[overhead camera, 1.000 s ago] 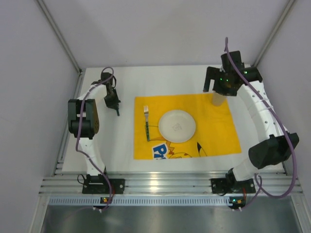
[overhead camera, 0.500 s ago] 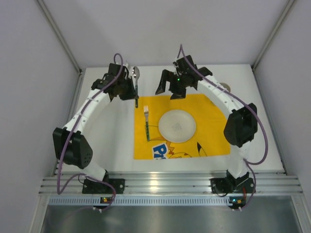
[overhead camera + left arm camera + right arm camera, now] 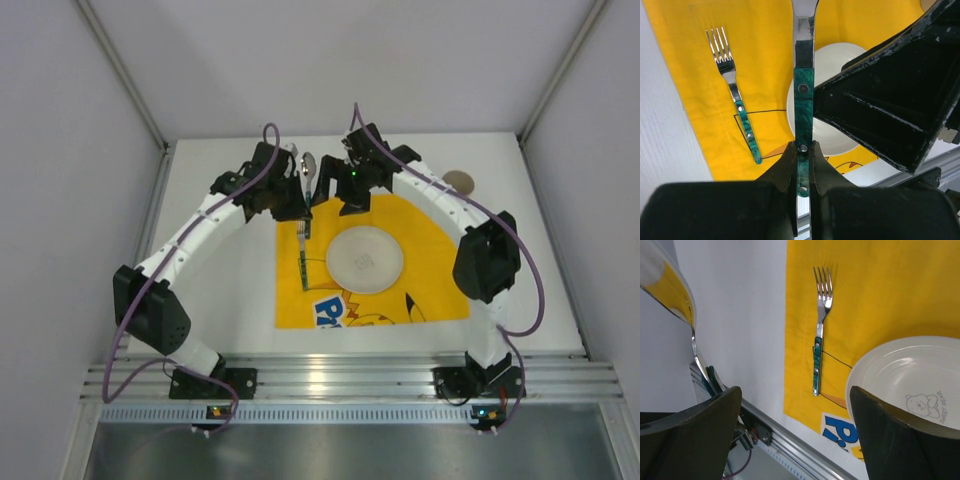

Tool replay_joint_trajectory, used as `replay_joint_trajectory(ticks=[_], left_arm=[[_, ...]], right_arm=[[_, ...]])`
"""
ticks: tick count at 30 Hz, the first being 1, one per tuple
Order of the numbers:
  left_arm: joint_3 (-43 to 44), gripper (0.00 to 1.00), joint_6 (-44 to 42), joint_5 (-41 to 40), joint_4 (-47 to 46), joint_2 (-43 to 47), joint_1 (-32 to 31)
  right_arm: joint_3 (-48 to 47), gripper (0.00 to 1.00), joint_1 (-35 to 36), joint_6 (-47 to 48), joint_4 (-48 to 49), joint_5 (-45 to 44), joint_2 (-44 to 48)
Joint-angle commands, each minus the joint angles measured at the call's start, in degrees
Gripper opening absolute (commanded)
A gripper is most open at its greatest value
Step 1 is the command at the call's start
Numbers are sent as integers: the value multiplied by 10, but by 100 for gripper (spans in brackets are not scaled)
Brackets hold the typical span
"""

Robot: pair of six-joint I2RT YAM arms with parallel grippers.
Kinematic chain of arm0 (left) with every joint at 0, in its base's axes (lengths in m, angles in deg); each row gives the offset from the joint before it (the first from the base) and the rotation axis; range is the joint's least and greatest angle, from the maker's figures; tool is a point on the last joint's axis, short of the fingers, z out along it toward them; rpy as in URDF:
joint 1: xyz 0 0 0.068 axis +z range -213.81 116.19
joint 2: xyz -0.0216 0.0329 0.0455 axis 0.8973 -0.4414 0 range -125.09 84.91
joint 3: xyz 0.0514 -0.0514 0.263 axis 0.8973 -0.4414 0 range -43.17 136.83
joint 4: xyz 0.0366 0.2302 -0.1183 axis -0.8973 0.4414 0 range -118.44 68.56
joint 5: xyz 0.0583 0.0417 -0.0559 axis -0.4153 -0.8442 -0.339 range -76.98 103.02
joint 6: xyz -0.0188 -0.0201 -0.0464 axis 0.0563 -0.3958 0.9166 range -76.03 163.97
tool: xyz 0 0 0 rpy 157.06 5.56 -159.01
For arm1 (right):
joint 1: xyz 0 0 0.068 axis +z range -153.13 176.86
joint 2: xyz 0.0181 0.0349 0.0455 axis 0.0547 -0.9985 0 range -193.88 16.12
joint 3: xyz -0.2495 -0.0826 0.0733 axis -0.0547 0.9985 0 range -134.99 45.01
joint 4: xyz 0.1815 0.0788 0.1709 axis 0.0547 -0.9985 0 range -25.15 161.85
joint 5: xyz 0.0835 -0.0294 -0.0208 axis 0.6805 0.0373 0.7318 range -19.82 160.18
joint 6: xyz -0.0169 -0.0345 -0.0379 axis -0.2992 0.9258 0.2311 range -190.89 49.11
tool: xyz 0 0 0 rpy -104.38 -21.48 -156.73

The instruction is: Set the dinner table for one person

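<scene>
The white dinner table [image 3: 235, 290] carries a yellow printed mat [image 3: 440, 255]. On the mat lie a white plate [image 3: 365, 260] and, to its left, a green-handled fork [image 3: 303, 258]. My left gripper [image 3: 299, 200] is shut on the green handle of a spoon [image 3: 309, 164], held above the mat's back left corner. In the left wrist view the spoon [image 3: 803, 90] runs straight out from the gripper [image 3: 802, 150] over the plate [image 3: 832, 135]. My right gripper [image 3: 336, 186] hangs open just right of the spoon. The spoon bowl [image 3: 665, 285] shows outside its left finger [image 3: 690, 440].
A tan cup [image 3: 459, 181] stands on the table at the back right, off the mat. A ribbed aluminium rail [image 3: 340, 382] runs along the near edge by the arm bases. Grey walls close in the left, right and back sides.
The left arm has carried the spoon rightwards to the mat's back left corner. The right arm has swung left, away from the cup, and now hangs beside the spoon.
</scene>
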Motion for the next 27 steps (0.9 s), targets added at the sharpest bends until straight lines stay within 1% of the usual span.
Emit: replay_joint_trajectory(ticks=[1, 6, 12, 16, 20, 23, 24, 27], left_arm=[[10, 0, 22, 8, -20, -1, -16], [13, 0, 25, -6, -13, -15, -27], [10, 0, 36, -20, 2, -21, -28], [16, 0, 40, -16, 0, -23, -32], [27, 0, 44, -10, -6, -23, -40], [39, 0, 53, 2, -9, -24, -45], [43, 0, 56, 6, -10, -25, -50], [50, 0, 62, 13, -15, -25, -58]], right_arm=[[8, 90, 8, -4, 34, 11, 44], [10, 87, 8, 10, 22, -3, 59], [15, 86, 7, 27, 2, -49, 98], [34, 86, 7, 23, 11, -45, 108], [41, 84, 11, 19, 20, -30, 93], [42, 76, 15, 22, 28, -27, 80], [42, 70, 15, 22, 30, -28, 77], [39, 58, 16, 23, 37, -25, 62]])
